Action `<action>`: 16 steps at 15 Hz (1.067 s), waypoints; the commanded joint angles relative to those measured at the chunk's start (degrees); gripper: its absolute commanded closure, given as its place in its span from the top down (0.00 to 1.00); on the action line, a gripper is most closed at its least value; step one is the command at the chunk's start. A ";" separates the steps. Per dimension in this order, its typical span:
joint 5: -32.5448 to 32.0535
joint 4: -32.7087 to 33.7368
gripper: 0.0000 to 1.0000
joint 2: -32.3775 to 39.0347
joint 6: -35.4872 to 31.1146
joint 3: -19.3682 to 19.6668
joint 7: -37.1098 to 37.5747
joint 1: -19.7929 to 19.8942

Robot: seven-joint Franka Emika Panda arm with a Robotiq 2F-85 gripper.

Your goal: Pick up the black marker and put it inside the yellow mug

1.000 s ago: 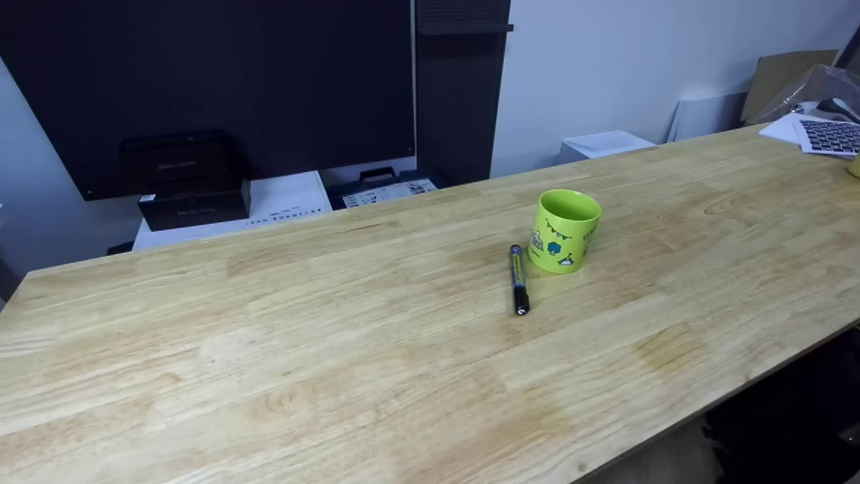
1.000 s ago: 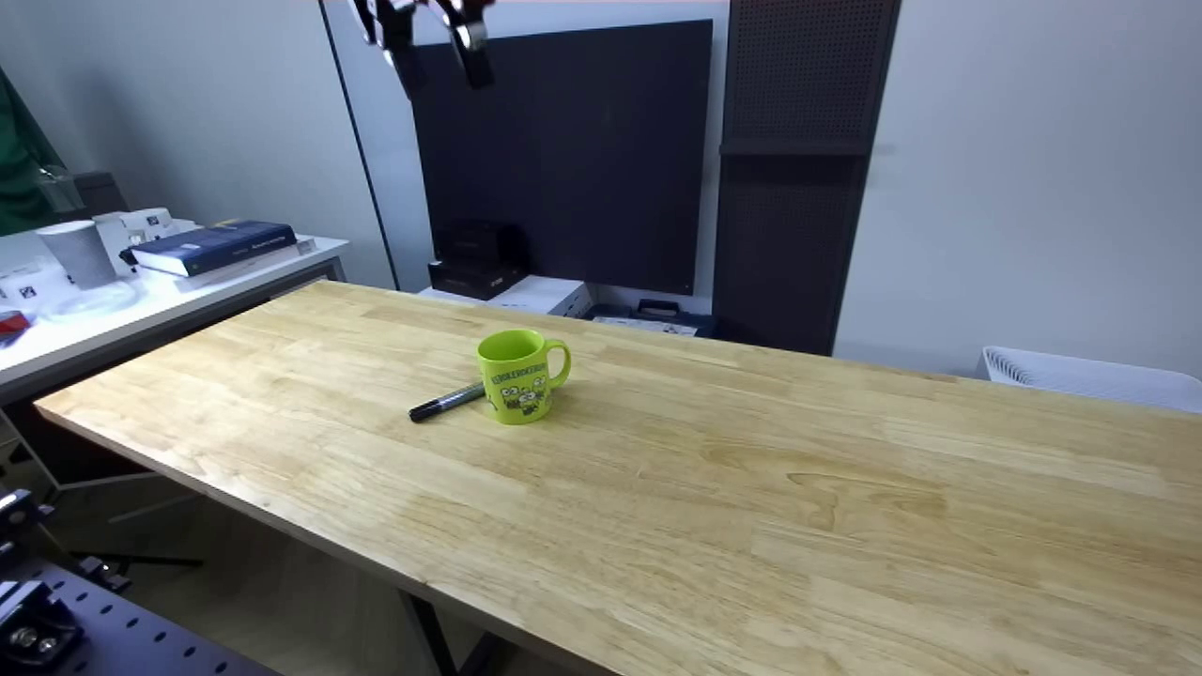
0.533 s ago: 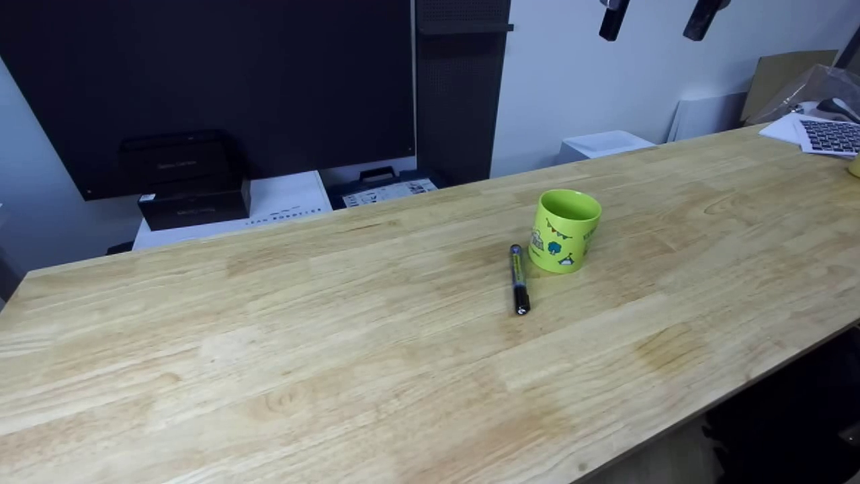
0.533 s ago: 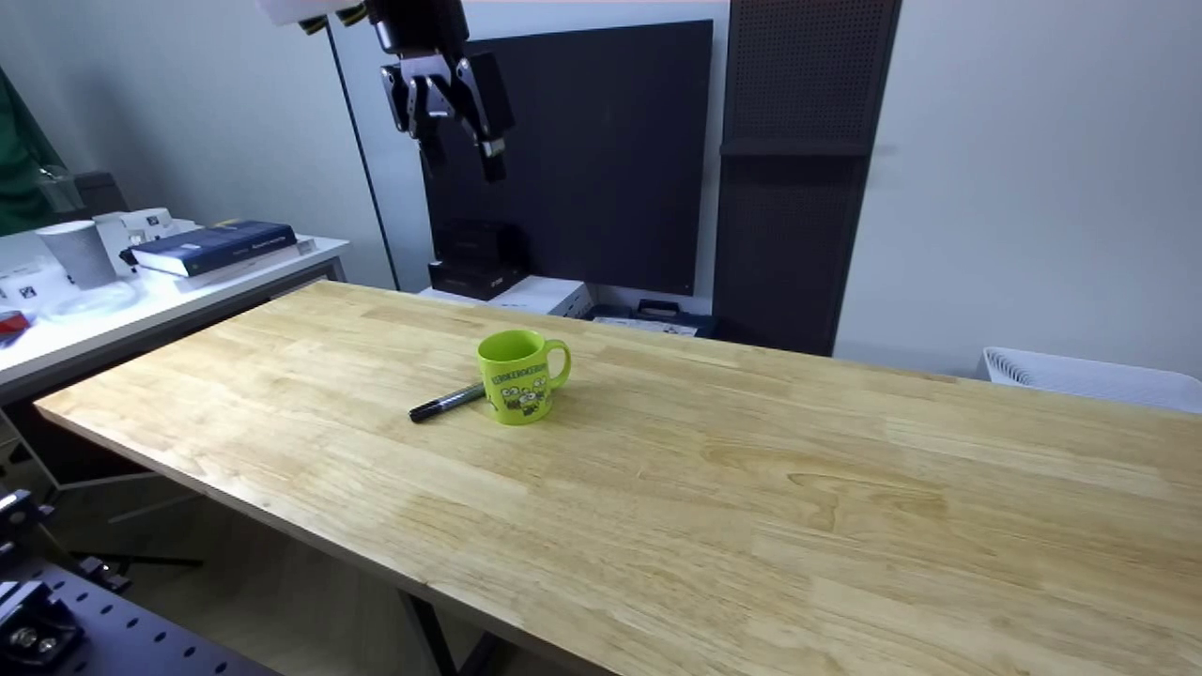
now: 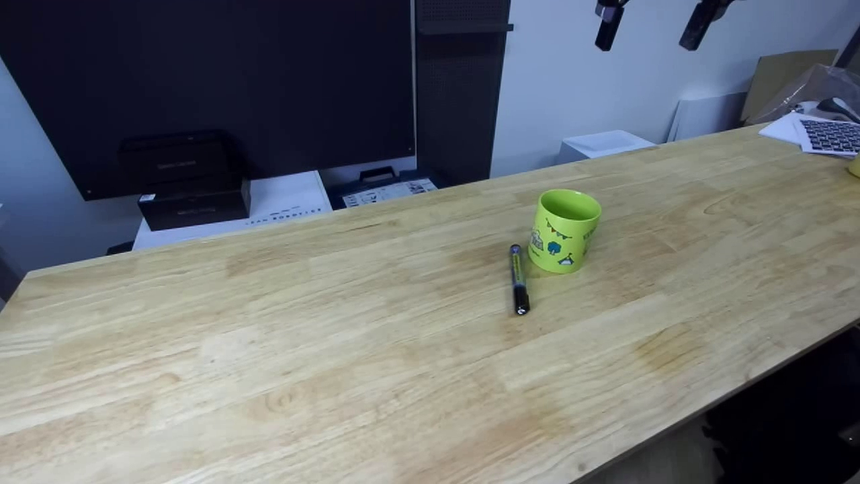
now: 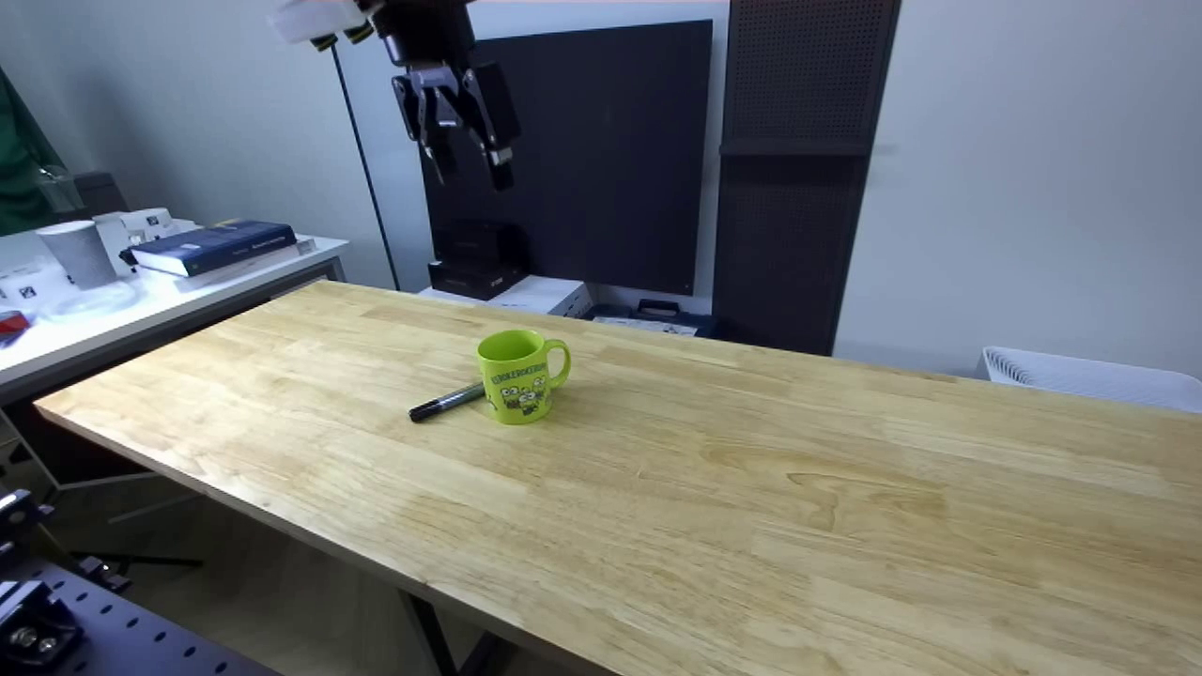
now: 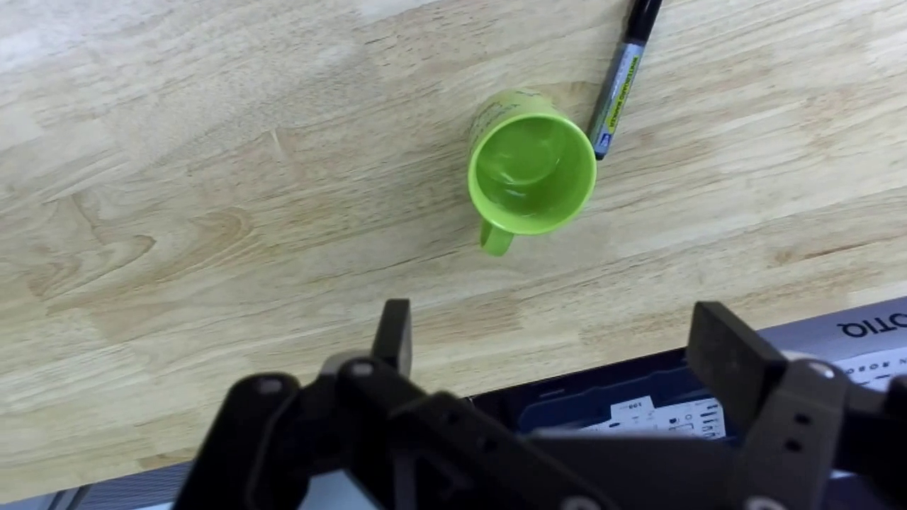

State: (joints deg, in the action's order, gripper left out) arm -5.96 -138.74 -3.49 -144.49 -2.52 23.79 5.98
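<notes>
The yellow mug (image 5: 563,236) is yellow-green with printed pictures and stands upright on the wooden table, its handle visible in an exterior view (image 6: 561,363). Close beside it lies the black marker (image 5: 519,279), with a black cap and a grey, yellow-printed body. In an exterior view the mug hides one end of the marker (image 6: 445,404). From above, the wrist view shows the inside of the mug (image 7: 533,170) with nothing in it, and the marker (image 7: 622,83) at its upper right. My gripper (image 7: 552,303) is open, its fingers wide apart and nothing between them. It hangs high above the table, away from both things.
Beyond the table's back edge sit a dark toolbox (image 5: 384,188) and black boxes (image 5: 195,198). A keyboard (image 5: 832,136) rests at the table's far end. A side table bears a blue book (image 6: 214,246) and a grey cup (image 6: 79,253).
My gripper has come down into the exterior views, and over the last half second sank a little more. It has stayed open. Mug and marker have not moved.
</notes>
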 commanded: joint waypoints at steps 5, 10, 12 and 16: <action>-1.57 2.43 1.00 15.44 -14.58 2.40 12.16 -5.18; 2.67 0.93 1.00 17.54 -16.89 4.45 7.54 -8.87; 2.61 0.94 1.00 17.10 -16.84 5.00 7.38 -8.94; 4.89 1.92 1.00 19.55 -17.08 3.88 5.68 -10.09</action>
State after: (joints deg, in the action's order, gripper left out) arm -3.66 -137.86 13.72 -161.28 1.32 30.99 -1.97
